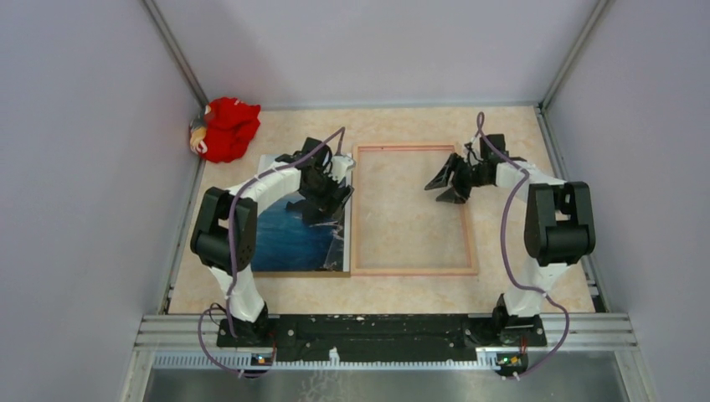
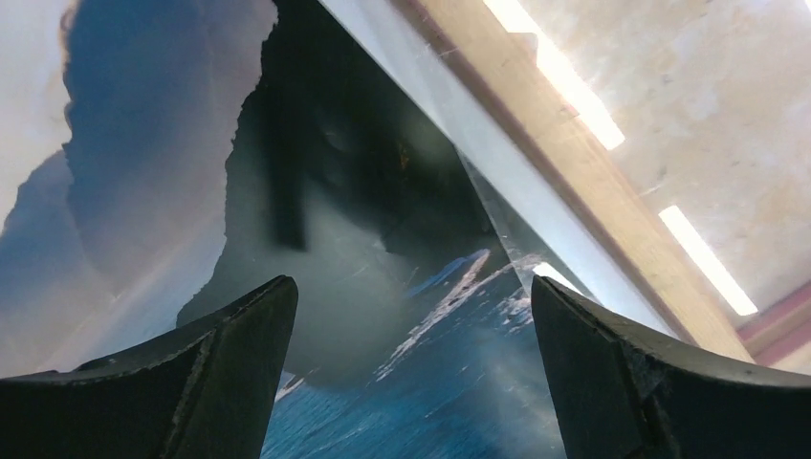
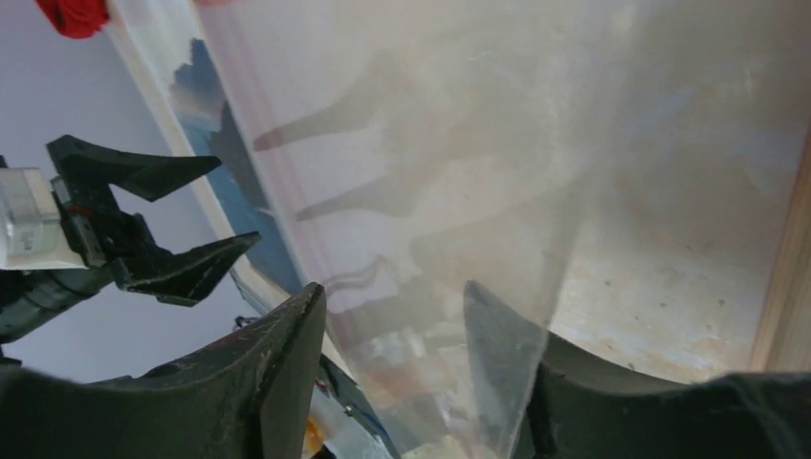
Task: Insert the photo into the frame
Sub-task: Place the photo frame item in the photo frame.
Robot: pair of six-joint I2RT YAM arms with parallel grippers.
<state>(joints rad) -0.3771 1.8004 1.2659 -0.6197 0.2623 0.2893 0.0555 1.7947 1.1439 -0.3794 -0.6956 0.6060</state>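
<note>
The photo (image 1: 289, 239), a blue landscape, lies face up on the table left of the frame (image 1: 414, 270). The frame lies flat with its pale wood side up, and its left rail runs beside the photo (image 2: 430, 382) as a wood strip (image 2: 564, 163). My left gripper (image 1: 328, 209) hangs open just above the photo's right part, its jaws (image 2: 411, 287) wide with nothing between them. My right gripper (image 1: 442, 191) is over the frame's upper right area. Its jaws (image 3: 394, 292) stand apart, and the edge of a clear sheet (image 3: 459, 143) rises between them, tilted.
A red cloth toy (image 1: 226, 127) sits in the back left corner. Grey walls close in three sides. The left gripper (image 3: 234, 201) shows in the right wrist view, beyond the clear sheet. The frame's right rail (image 3: 789, 287) is close to the right gripper.
</note>
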